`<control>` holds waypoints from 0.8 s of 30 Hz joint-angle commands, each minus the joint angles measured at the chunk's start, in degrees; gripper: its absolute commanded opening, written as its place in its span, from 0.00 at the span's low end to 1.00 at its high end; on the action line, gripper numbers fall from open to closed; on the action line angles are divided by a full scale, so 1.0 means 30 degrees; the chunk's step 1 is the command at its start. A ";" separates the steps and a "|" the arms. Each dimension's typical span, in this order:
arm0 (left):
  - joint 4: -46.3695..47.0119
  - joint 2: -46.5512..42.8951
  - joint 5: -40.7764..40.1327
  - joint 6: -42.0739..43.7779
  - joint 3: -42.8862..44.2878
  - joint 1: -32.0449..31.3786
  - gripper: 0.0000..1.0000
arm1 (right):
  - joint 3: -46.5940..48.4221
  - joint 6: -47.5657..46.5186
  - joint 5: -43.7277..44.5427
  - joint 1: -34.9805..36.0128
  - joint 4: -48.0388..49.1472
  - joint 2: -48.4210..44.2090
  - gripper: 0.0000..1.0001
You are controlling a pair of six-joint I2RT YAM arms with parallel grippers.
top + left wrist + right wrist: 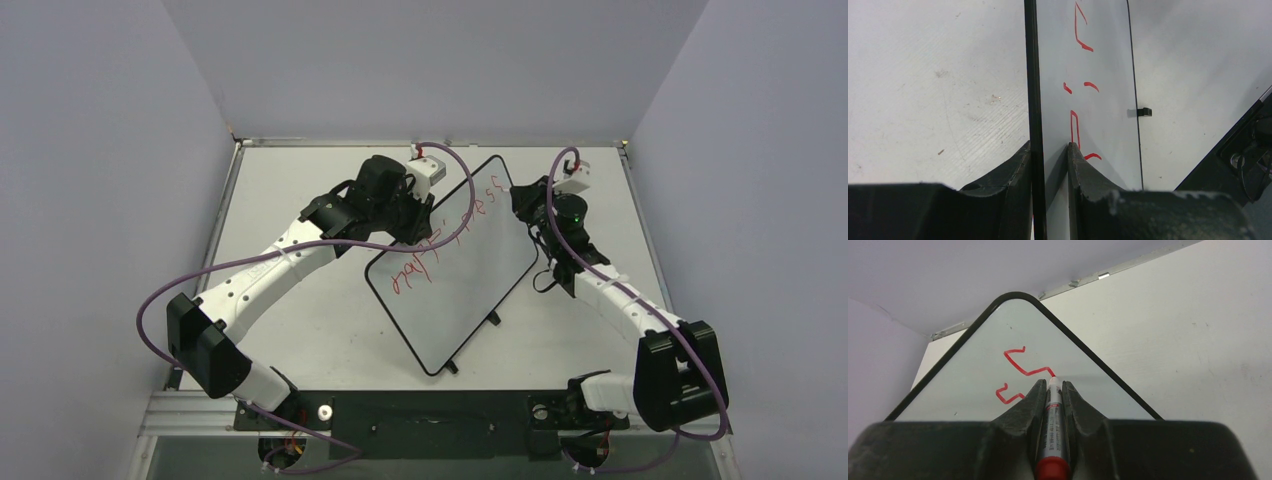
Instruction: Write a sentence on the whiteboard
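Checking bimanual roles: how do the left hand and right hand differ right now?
Left hand grips the whiteboard by its rim, a finger on each face; right hand is shut on a red marker. Left hand sits beside the sentence; right hand's marker tip sits at a stroke's end near the corner. Both are closed on something at the board.

The whiteboard [470, 295], glossy white with a thin black rim and rounded corners, sits diagonally at the centre of the frame, with two small black clips [492, 318] on its lower-right long edge. The sentence [438, 243] runs in thin, uneven red strokes along its upper-left side, perhaps reading "happiness".
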 commanded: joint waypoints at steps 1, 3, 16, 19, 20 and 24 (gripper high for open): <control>0.0145 -0.0456 -0.2452 0.2611 0.0109 0.0134 0.00 | -0.0630 0.0248 -0.0452 -0.0001 0.0062 -0.1016 0.00; 0.0138 -0.0453 -0.2448 0.2610 0.0090 0.0135 0.00 | -0.0778 0.0321 -0.0663 0.0008 -0.0073 -0.1427 0.00; 0.0039 -0.0393 -0.2574 0.2611 0.0123 0.0129 0.00 | -0.1118 0.1054 -0.2144 0.0036 -0.1098 -0.5955 0.00; 0.0056 -0.0448 -0.2564 0.2606 0.0117 0.0114 0.00 | -0.1484 0.0808 -0.1738 0.0016 -0.2088 -0.7137 0.00; 0.0057 -0.0465 -0.2524 0.2578 0.0116 0.0110 0.00 | -0.1658 0.0680 -0.1707 0.0048 -0.2270 -0.7623 0.00; 0.0069 -0.0347 -0.2569 0.2342 0.0106 -0.0108 0.00 | -0.2420 0.0376 -0.1858 0.0232 -0.2940 -0.8912 0.00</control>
